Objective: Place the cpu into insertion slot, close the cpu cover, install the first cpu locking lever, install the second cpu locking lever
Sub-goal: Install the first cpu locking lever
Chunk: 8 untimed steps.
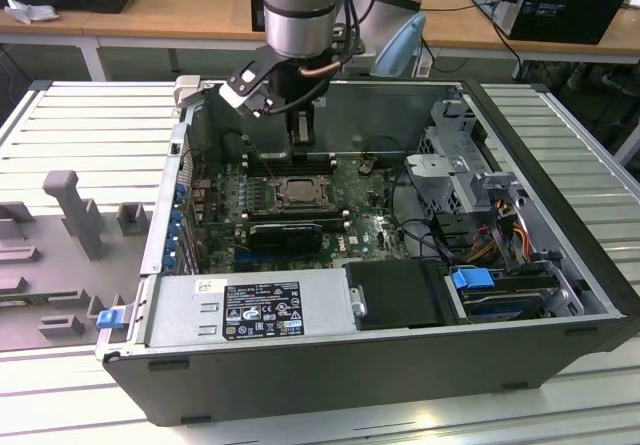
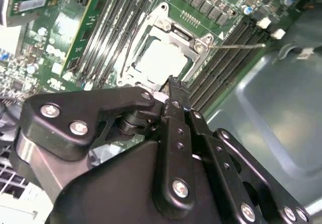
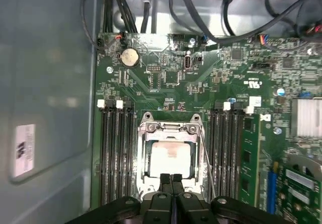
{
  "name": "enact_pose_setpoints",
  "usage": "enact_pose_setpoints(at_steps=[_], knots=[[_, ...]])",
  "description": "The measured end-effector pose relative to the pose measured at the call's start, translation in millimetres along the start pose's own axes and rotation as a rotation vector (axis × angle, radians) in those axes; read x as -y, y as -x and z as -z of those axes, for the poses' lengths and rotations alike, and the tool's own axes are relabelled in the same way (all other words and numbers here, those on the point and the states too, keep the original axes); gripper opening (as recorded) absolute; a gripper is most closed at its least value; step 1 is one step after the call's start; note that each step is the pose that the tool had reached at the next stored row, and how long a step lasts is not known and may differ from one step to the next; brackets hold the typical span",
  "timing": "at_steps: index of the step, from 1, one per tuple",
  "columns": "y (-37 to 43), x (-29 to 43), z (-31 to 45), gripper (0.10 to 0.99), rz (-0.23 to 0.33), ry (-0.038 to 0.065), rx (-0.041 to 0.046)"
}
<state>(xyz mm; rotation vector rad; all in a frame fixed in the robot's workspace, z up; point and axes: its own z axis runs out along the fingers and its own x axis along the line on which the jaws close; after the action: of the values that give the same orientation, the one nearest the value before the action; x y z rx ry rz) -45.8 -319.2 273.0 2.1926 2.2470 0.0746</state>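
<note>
The cpu (image 3: 170,158) lies in the insertion slot (image 1: 290,193), its pale silver top showing through the window of the cpu cover (image 3: 168,129). The cover lies flat over the chip in both wrist views, cpu (image 2: 161,58) and cover (image 2: 173,32). A thin wire locking lever (image 3: 207,158) stands off along one side of the socket; in the second wrist view the lever (image 2: 236,46) sticks out over the memory slots. My black gripper (image 3: 171,181) hangs just above the socket's near edge, fingers pressed together with nothing between them. In the exterior view the gripper (image 1: 300,135) sits above the socket's back edge.
Long black memory slots (image 3: 116,153) flank the socket on both sides. The open computer case (image 1: 520,135) walls in the board, with a drive cage and cables (image 1: 480,215) at the exterior view's right. A silver-grey power supply box (image 1: 260,310) lies in front.
</note>
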Motion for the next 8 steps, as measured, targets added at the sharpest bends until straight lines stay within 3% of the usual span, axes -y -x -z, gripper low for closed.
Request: enact_pose_setpoints(at_steps=[1, 2, 8], knots=[[-0.3, -0.4, 10.4, 0.106, 0.0, 0.0, 0.0], [-0.4, -0.4, 11.3, 0.106, 0.001, 0.0, -0.0002], [-0.4, -0.4, 11.3, 0.106, 0.13, -0.004, -0.0045]])
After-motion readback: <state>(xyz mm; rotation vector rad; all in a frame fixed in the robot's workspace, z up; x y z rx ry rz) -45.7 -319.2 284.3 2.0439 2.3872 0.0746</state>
